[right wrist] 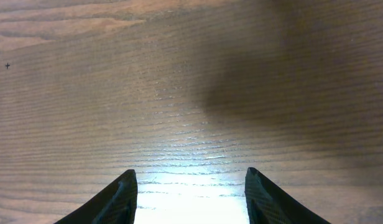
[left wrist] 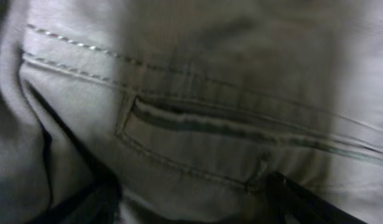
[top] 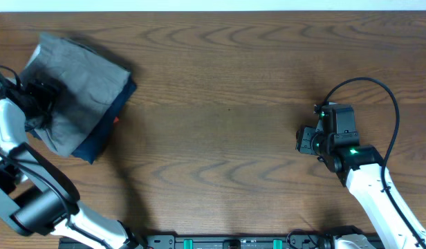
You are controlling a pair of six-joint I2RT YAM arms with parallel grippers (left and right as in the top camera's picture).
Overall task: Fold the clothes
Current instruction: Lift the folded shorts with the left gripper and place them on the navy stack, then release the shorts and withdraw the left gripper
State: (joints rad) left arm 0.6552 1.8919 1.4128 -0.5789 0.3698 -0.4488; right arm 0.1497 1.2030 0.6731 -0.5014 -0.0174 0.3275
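Left wrist: pincer (left wrist: 191, 183) open on shorts (left wrist: 198, 93).

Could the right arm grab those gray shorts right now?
Likely not: the right gripper hangs over bare table, far across from the gray shorts. Nothing blocks the way; reach looks doubtful.

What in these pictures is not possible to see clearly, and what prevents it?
Left tool: in the left wrist view its tips are dark and blurred at the bottom edge, so grip on the shorts is unclear.
Navy garment: overhead, the shorts cover most of it.
Red spot on its edge: overhead, too small to identify.
Left arm: overhead, cut by the left edge.
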